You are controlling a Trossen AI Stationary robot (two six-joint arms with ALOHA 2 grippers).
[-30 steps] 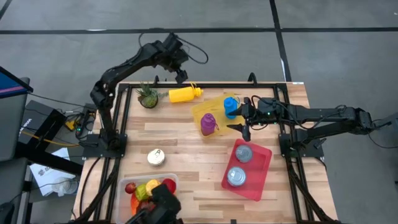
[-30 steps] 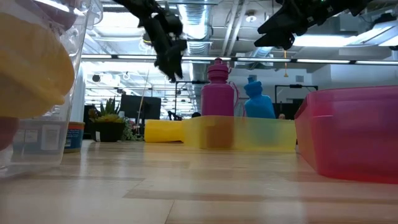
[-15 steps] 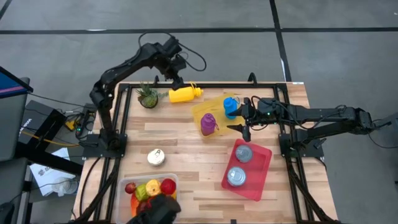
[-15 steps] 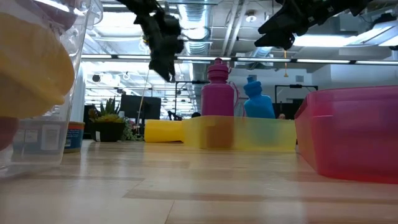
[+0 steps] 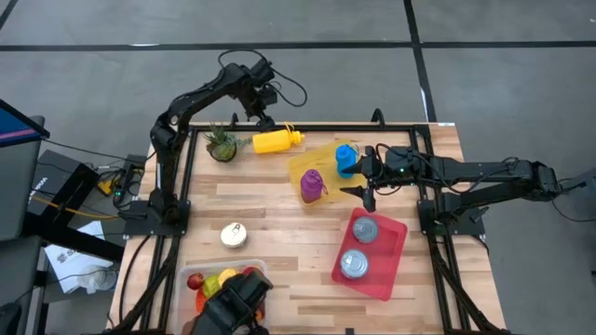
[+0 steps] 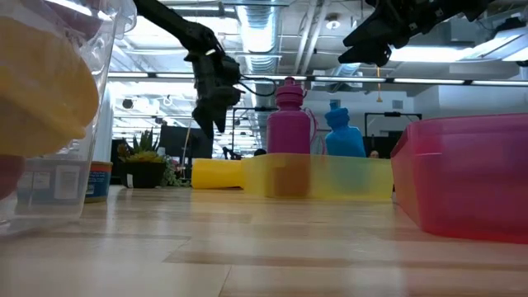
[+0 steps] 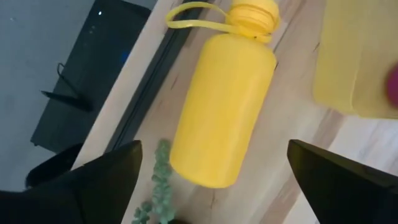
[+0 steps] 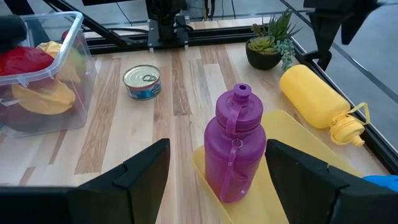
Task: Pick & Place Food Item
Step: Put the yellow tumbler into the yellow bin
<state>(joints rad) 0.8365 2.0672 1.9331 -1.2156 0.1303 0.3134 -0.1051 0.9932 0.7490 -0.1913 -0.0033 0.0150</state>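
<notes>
Yellow bottle (image 5: 275, 140), purple bottle (image 5: 312, 185), blue bottle (image 5: 345, 158) on a yellow tray (image 5: 321, 160); red tray (image 5: 396, 265), silver cans (image 5: 354, 264), pale wood table (image 5: 279, 237).

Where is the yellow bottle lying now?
In the high view, the yellow bottle lies on its side at the table's far edge, between the small potted plant and the yellow tray.

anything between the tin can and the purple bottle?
Nothing. In the right wrist view, bare wood runs from the tin can to the purple bottle; the high view agrees.
</notes>
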